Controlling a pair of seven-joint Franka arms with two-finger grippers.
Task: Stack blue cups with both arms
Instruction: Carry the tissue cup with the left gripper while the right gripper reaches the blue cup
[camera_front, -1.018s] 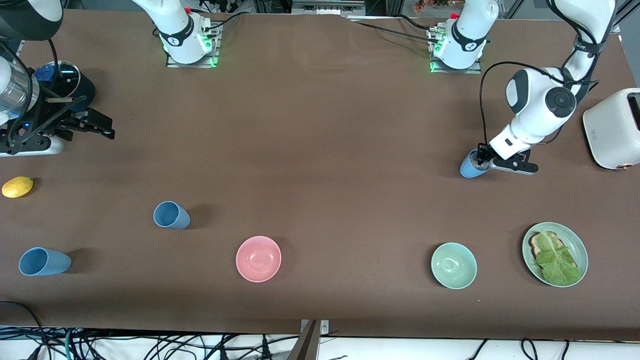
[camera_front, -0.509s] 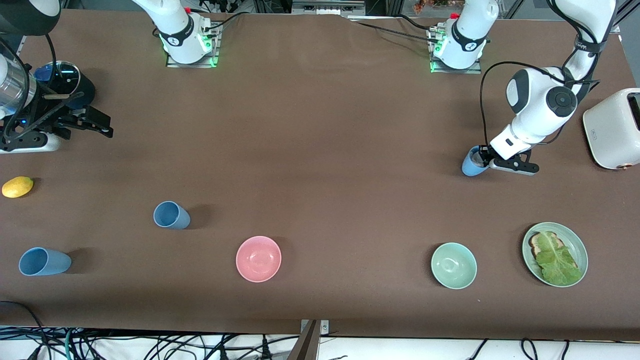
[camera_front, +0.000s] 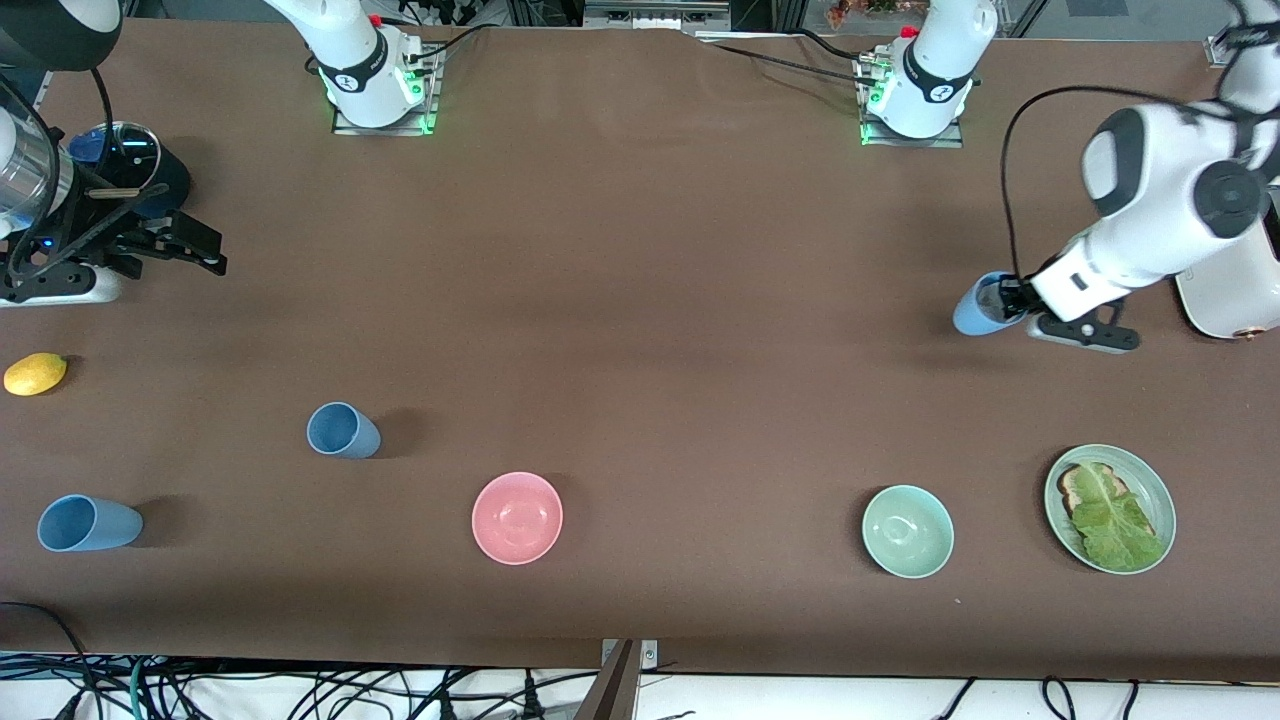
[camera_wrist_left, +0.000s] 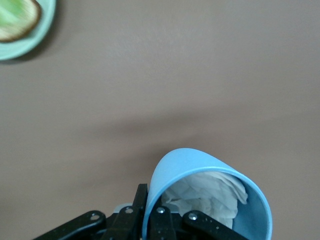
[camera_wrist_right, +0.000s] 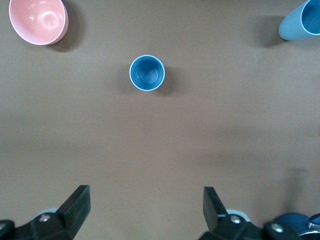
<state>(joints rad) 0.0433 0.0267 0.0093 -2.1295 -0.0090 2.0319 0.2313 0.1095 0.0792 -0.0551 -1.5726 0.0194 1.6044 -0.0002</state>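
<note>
Starting at the bottom of the front view, a small matte light blue cup (camera_front: 88, 523) stands upright at the right arm's end of the brown table (camera_front: 650, 300). In the same low row sit a shiny pink bowl (camera_front: 517, 517), a mint-green bowl (camera_front: 907, 531) and a green plate with toast and a leaf (camera_front: 1110, 508).

A bit higher in the frame is a steel blue cup (camera_front: 343, 430). It is near the light blue cup, but they do not touch. A yellow lemon (camera_front: 35, 373) lies at the frame's edge.

Higher still, toward the left arm's end, the left gripper (camera_front: 1005, 298) is clamped on the rim of a third blue cup (camera_front: 975, 310). This cup is tilted and is well above the table. The right gripper (camera_front: 205, 255) waits with its fingers wide apart, over the table beside a dark round pot (camera_front: 150, 170).

The cups look light, stiff and smooth. I think a pinch on the rim wall works well, but a smooth cup could slip or swing.

Only the left wrist view shows crumpled white paper (camera_wrist_left: 210, 192) inside the held cup, with one finger inside the wall and one outside. Only the right wrist view looks straight down into the steel blue cup, which shows it is upright and empty.
</note>
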